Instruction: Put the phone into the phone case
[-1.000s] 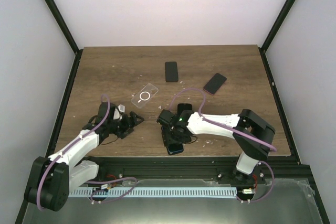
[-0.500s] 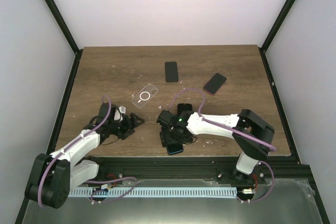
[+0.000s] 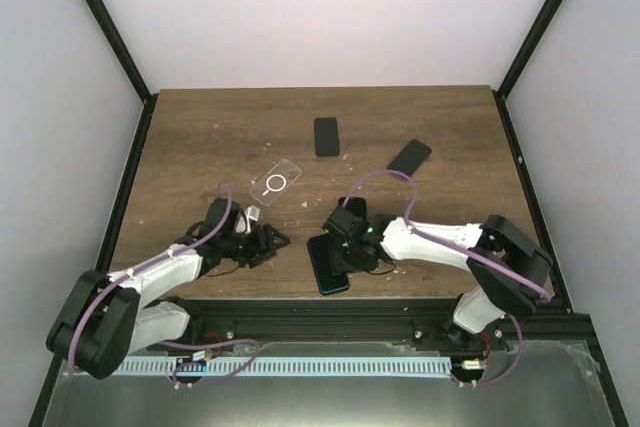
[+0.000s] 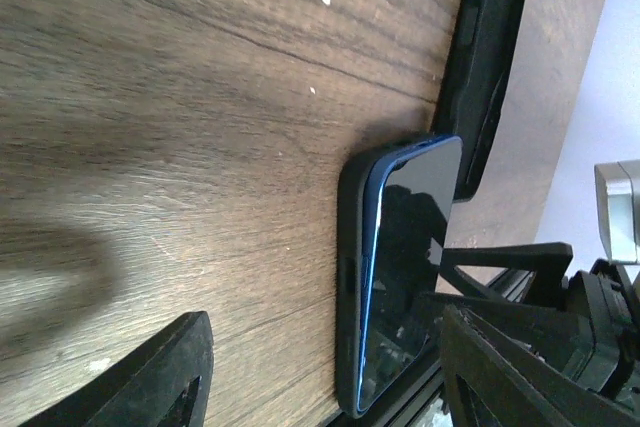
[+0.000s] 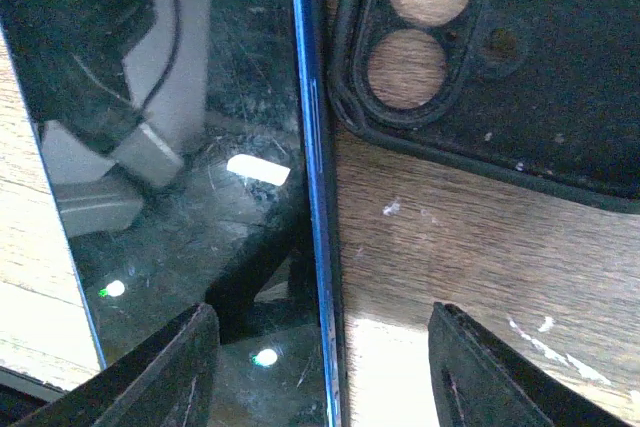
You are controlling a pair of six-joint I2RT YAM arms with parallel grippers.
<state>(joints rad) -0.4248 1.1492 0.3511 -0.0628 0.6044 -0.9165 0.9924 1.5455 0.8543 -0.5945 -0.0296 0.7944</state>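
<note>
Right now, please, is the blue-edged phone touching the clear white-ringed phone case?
Apart. The top view shows bare wood between the blue-edged phone and the clear white-ringed phone case.

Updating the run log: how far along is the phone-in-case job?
Done: phone lies in a black case near the front edge. In hand: nothing; both grippers open, right gripper above the phone's edge, left gripper higher beside it. Left: seat the phone fully in the case.

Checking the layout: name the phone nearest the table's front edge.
The blue-edged phone, screen up in a black case at the front edge. The black phone and the red-edged phone lie far back.
</note>
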